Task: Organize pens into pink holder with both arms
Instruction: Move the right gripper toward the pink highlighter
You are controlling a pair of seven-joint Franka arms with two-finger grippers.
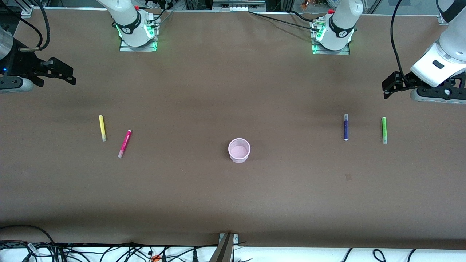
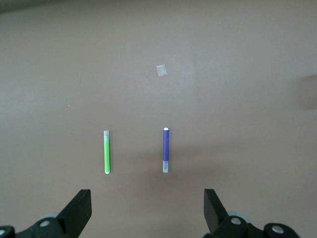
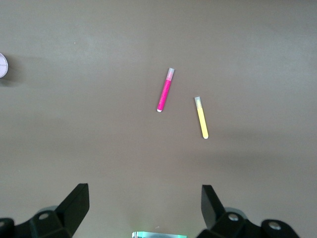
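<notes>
Yellow pen (image 1: 102, 128): flat on the brown desk (image 1: 233, 196) toward the right arm's end; long axis runs nearly straight toward the front camera, pale tip at the nearer end.
Magenta pen (image 1: 124, 143): just beside the yellow pen, on the holder's side of it and a little nearer the front camera; long axis slanted, pale tip at the nearer end and angled away from the holder. The two pens lie apart, not touching.
Dark purple pen (image 1: 346, 127): flat toward the left arm's end; long axis toward the front camera, grey-pale cap at the farther end, small white end nearer.
Green pen (image 1: 384, 130): beside the purple pen, closer to the desk's edge at the left arm's end, parallel to it and apart; pale tip at the nearer end.
Pink holder (image 1: 239, 150): upright mid-desk, between the two pairs and well apart from both, mouth up, nothing seen inside.
Left claw (image 1: 388, 86): up in the air at the left arm's end of the desk, fingers spread wide, gripping nothing; in the left wrist view the green pen (image 2: 106, 151) and purple pen (image 2: 166, 150) lie between its fingertips (image 2: 78, 208).
Right claw (image 1: 62, 72): in the air at the right arm's end, fingers wide apart and empty; its wrist view shows the magenta pen (image 3: 165, 89) and yellow pen (image 3: 201, 117).
Cut off: the holder (image 3: 3, 65) shows only as a sliver at the edge of the right wrist view; both arms' upper links leave the front view.
Hard to make out: a small pale square patch (image 2: 161, 70) on the desk near the purple pen; what it is cannot be told.
</notes>
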